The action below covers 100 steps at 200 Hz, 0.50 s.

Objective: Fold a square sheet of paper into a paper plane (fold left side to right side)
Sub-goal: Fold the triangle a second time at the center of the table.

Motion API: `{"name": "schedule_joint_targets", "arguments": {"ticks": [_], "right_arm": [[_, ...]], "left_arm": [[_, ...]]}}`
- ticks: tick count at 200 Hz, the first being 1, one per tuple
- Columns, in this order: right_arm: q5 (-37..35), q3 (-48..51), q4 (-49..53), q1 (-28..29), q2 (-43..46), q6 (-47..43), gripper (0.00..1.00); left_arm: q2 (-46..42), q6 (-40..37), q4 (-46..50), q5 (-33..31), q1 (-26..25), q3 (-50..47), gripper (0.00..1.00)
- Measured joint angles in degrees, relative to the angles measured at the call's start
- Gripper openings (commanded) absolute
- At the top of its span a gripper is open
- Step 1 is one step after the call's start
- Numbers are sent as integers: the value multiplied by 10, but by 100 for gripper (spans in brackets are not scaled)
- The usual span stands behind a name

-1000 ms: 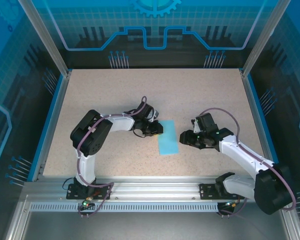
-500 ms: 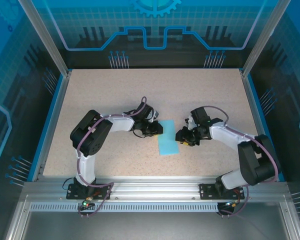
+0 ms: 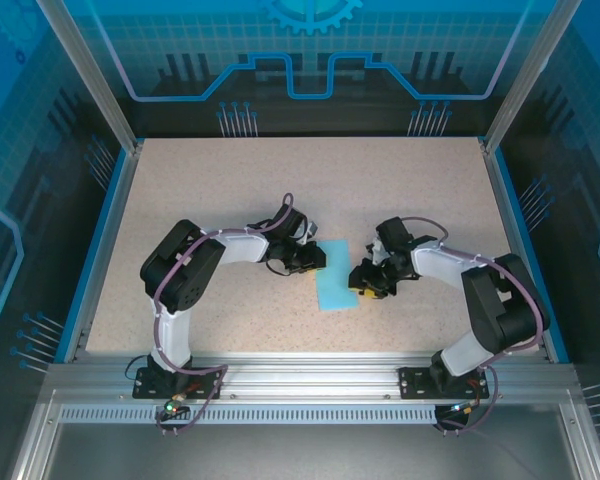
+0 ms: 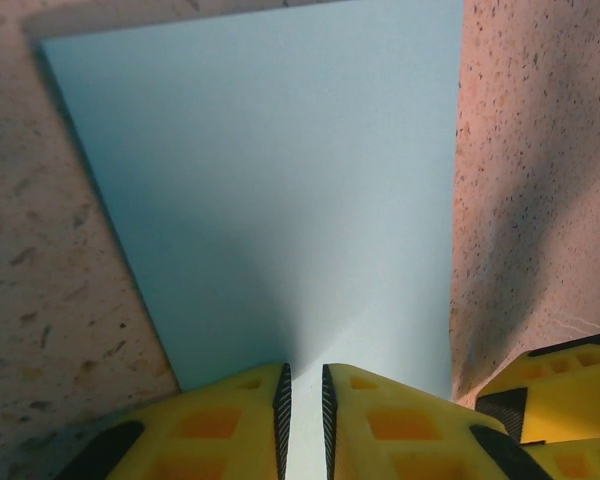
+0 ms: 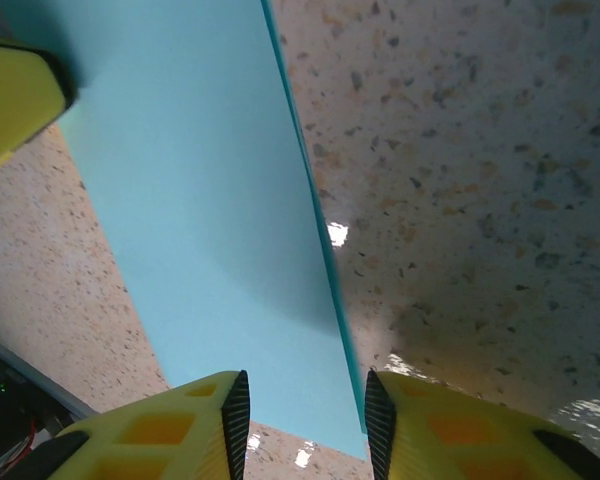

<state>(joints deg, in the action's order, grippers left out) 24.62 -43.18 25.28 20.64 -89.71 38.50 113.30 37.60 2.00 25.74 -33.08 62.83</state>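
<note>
The square sheet of paper, folded into a narrow cyan rectangle, lies flat at the centre of the speckled tabletop. The left gripper sits at the strip's upper left edge. In the left wrist view its jaws are nearly together with only a thin slit between them, tips on the paper; whether they pinch it I cannot tell. The right gripper sits at the right edge, and its jaws stand apart, straddling that edge without clamping the paper.
</note>
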Motion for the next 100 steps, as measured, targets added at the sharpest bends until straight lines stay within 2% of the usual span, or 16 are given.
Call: {"name": "schedule_joint_targets", "arguments": {"ticks": [100], "right_arm": [[-2,0,-5,16,-15,0,38]], "left_arm": [[0,0,0,0,0,0,21]]}}
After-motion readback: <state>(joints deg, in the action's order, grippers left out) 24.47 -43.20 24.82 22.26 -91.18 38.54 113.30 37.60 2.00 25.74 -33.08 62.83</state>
